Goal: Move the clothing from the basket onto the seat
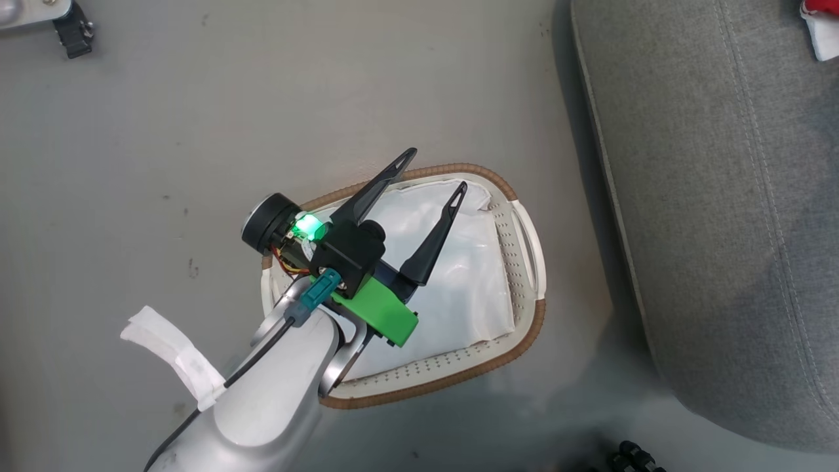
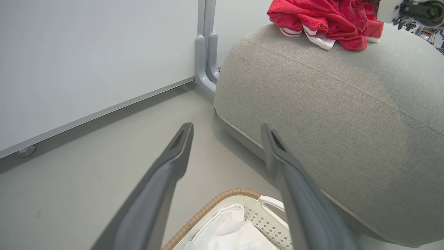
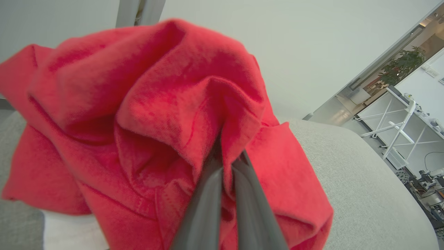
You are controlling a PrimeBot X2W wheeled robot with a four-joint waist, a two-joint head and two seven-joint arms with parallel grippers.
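The cream basket [image 1: 524, 249] with its brown rim stands on the floor, showing just its white liner [image 1: 465, 288]. My left gripper [image 1: 436, 172] hovers over it, open and empty; the left wrist view has its fingers [image 2: 173, 159] above the basket's rim [image 2: 222, 198]. The grey seat [image 1: 721, 196] lies to the right. Red clothing [image 2: 326, 19] with white stripes is heaped on the seat [image 2: 329, 104], and a corner of it [image 1: 819, 10] peeks in at the head view's top right. My right gripper [image 3: 227, 163] is shut on a fold of that red clothing [image 3: 156, 114] above the seat [image 3: 360, 187].
A white wall panel [image 2: 86, 59] with a grey post [image 2: 206, 45] borders the floor behind the seat. Dark hardware [image 1: 72, 29] sits at the top left of the head view. Bare grey floor [image 1: 262, 98] surrounds the basket. White frames [image 3: 395, 128] stand in the distance.
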